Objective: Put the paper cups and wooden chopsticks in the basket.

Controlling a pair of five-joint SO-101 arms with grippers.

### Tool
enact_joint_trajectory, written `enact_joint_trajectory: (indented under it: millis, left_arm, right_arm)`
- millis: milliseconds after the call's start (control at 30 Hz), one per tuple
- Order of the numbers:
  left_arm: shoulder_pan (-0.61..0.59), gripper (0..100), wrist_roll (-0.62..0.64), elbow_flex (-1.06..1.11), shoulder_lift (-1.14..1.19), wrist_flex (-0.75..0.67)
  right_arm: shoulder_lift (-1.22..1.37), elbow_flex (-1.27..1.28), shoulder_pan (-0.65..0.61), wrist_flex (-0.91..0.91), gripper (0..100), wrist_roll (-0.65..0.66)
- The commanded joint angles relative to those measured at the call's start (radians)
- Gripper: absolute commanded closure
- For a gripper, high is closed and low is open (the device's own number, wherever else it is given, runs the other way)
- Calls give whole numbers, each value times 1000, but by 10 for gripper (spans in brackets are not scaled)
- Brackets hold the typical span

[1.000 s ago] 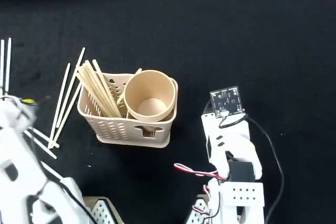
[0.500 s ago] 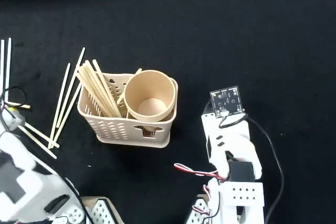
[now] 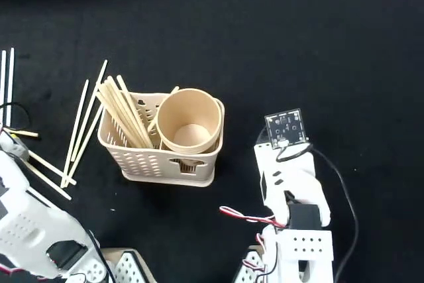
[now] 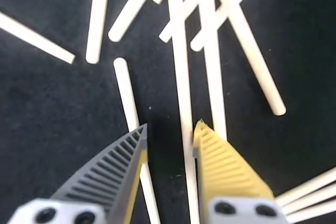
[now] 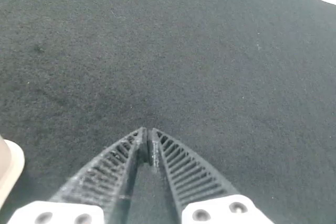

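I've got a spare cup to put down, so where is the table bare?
Bare black cloth spans the far side beyond the beige slotted plastic basket and right of the white right arm. Crowded: loose wooden chopsticks lie scattered left of the basket, under the left tool.

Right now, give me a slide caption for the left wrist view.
Open left tool hovers over loose wooden chopsticks scattered on the black table.

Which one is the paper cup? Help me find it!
Look at the black table and find the pale basket left of centre. The paper cup stands upright in the basket's right half; unlike the thin chopsticks beside it, it is round and open-topped.
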Motion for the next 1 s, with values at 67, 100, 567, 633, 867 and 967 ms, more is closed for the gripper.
enact_joint_trajectory:
  millis: [67, 100, 567, 633, 867, 967]
  left_arm:
    - [5, 859, -3, -102, -37, 98]
    - [5, 859, -3, -111, -40, 117]
    - [25, 861, 152, -248, -31, 249]
    - [36, 808, 186, -249, -31, 247]
    - [50, 747, 187, -246, -29, 245]
    - [39, 747, 186, -243, -29, 245]
  right_arm:
    - [-8, -15, -9, -2, 985, 11]
    - [-8, -15, -9, -2, 985, 11]
    - [-8, -15, -9, -2, 985, 11]
    - [-8, -15, -9, -2, 985, 11]
    - [-8, -15, -9, -2, 985, 11]
    - [-8, -15, -9, -2, 985, 11]
